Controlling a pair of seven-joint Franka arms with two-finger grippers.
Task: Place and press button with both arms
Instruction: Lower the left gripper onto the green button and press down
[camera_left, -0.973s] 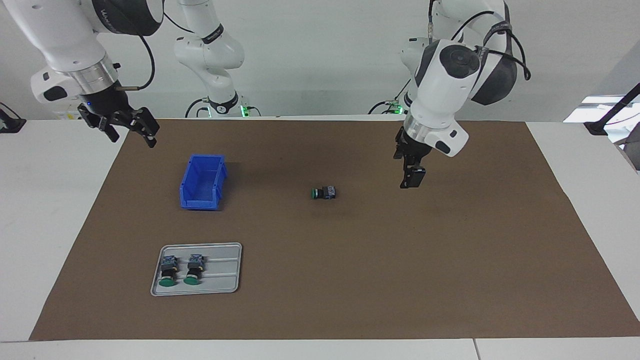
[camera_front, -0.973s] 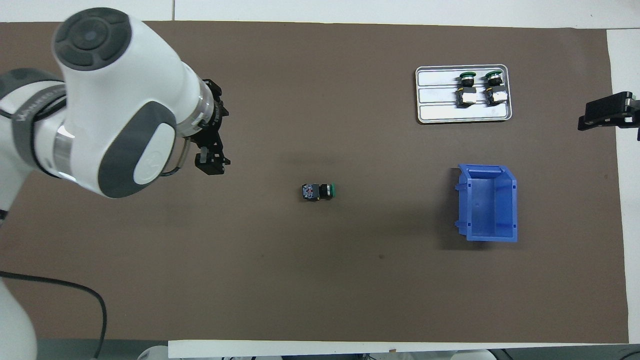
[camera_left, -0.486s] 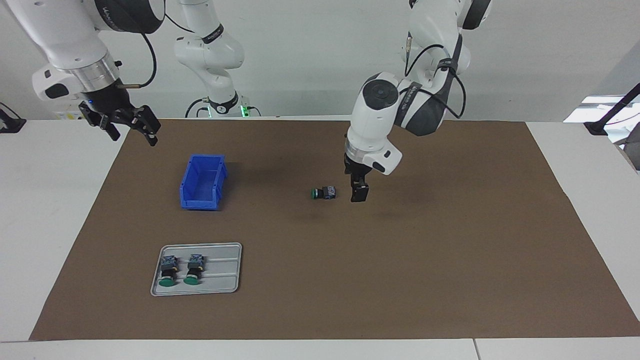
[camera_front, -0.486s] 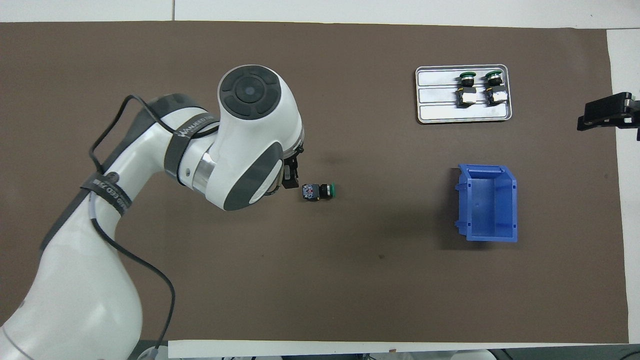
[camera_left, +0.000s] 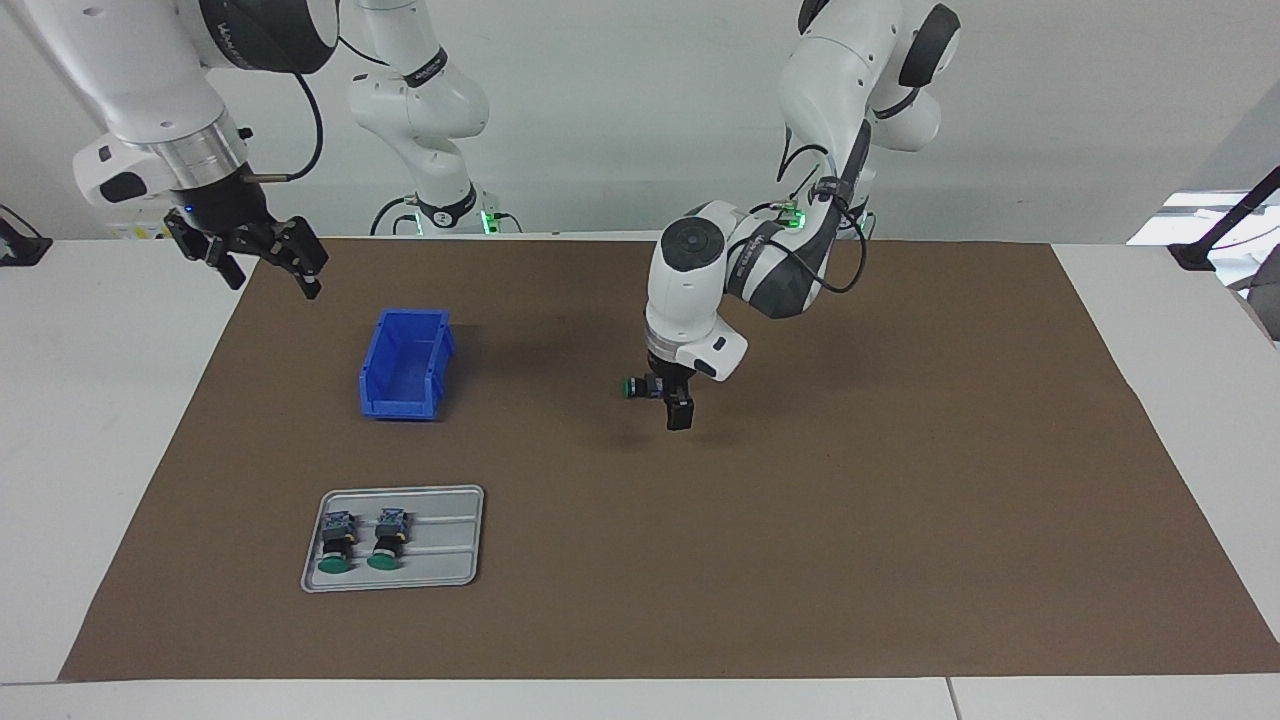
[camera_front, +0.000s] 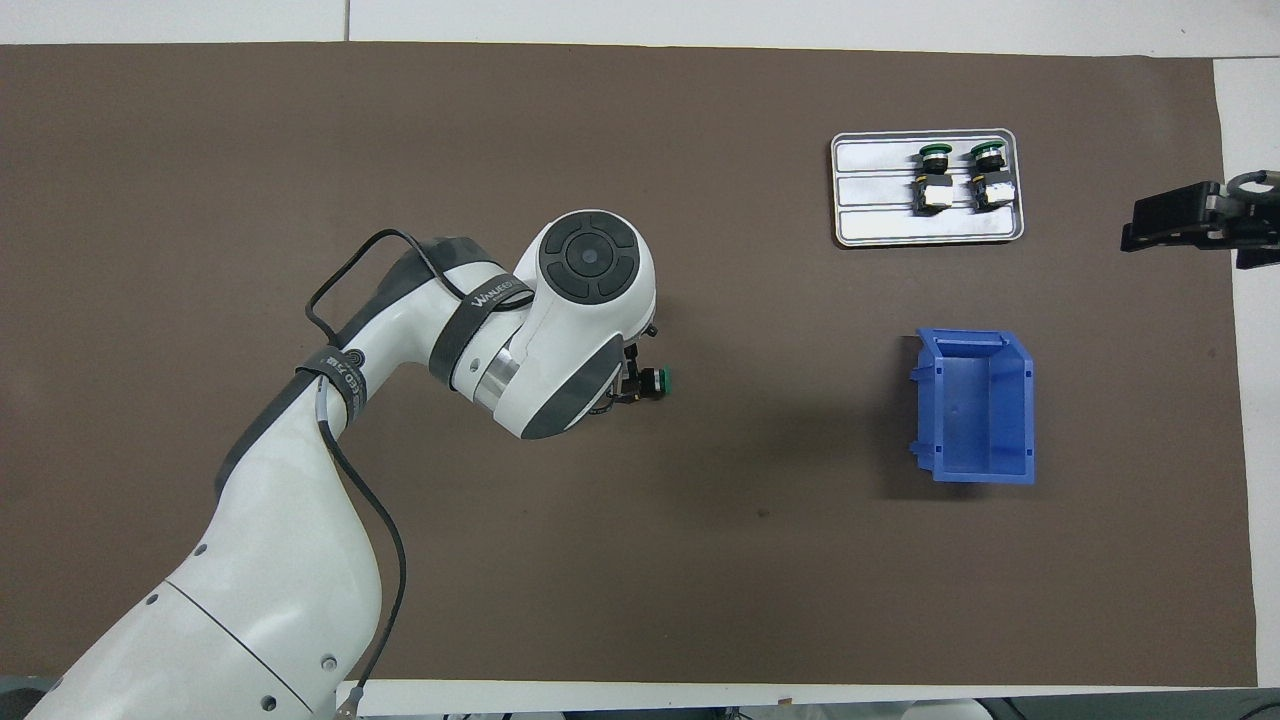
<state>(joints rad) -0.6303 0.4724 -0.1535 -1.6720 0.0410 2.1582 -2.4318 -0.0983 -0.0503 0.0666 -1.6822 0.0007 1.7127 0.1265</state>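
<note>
The button (camera_left: 638, 386) lies on its side in the middle of the brown mat, its green cap toward the right arm's end; in the overhead view its cap (camera_front: 655, 380) sticks out from under the left wrist. My left gripper (camera_left: 674, 402) is low, close to the button's grey-blue body, and mostly hidden under the wrist in the overhead view (camera_front: 630, 372). I cannot tell whether it touches the button. My right gripper (camera_left: 268, 272) waits raised and open over the mat's edge at the right arm's end; it also shows in the overhead view (camera_front: 1190, 218).
A blue bin (camera_left: 400, 408) (camera_front: 975, 474) stands on the mat toward the right arm's end. Farther from the robots, a grey tray (camera_left: 450, 545) (camera_front: 880, 228) holds two more green-capped buttons (camera_left: 335, 542) (camera_front: 935, 178).
My left arm has swung in from its own end of the table and is coming down toward the button. The button has not moved. The right gripper has shifted slightly.
</note>
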